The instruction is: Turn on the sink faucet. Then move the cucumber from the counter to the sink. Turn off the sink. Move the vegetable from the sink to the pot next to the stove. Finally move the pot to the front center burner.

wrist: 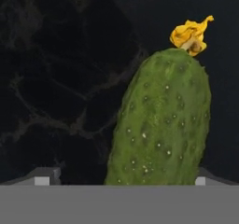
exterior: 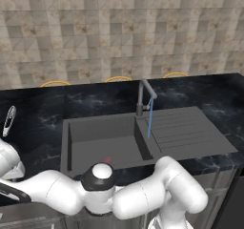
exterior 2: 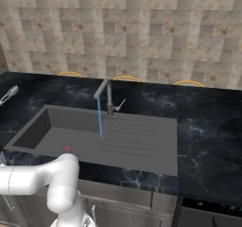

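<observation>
faucet (exterior: 144, 95): running, water into sink (exterior: 100, 142).
cucumber (wrist: 161, 120): lying on counter (wrist: 60, 78), between finger tips.
gripper (wrist: 123, 178): wide open, empty.
tip: lower straight, close at mid-body.

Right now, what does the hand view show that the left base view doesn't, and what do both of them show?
Hand view alone: the cucumber, bumpy green with a withered yellow flower at its far end, lying close between the fingertips of the open gripper.

Left base view alone: the sink with its ribbed drainboard, the sink faucet running a thin blue stream, a slim white-silver utensil at the left, the tiled wall, and the white arm reaching low to the left.

Both: the black veined counter.
</observation>
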